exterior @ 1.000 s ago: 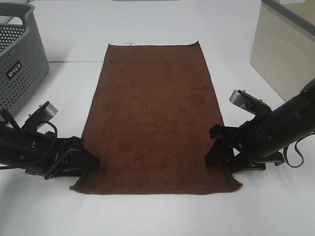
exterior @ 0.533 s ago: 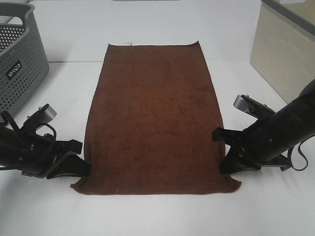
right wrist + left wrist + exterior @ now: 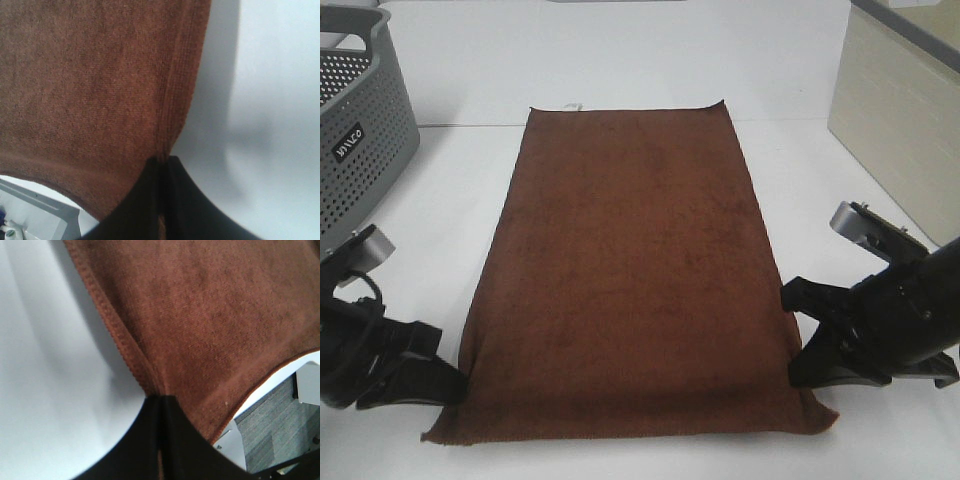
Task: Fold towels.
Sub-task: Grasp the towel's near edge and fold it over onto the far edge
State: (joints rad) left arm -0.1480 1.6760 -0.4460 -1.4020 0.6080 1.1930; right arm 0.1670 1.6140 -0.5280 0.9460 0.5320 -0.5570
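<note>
The towel (image 3: 630,270) is a dark reddish-brown cloth spread flat on the white table, long way running away from me, with a small white tag (image 3: 574,106) at its far left corner. My left gripper (image 3: 458,385) is shut on the towel's near left hem, which the left wrist view shows pinched between the jaws (image 3: 150,385). My right gripper (image 3: 802,372) is shut on the near right hem, seen pinched in the right wrist view (image 3: 165,150). The near edge hangs lifted between the two grippers.
A grey perforated basket (image 3: 360,120) stands at the far left. A beige cabinet (image 3: 900,110) stands at the right. The white table (image 3: 620,50) extends beyond the towel's far edge.
Both grippers have moved toward the near edge of the table with the towel's near corners, dragging the whole towel nearer. The far edge has slid closer too.
</note>
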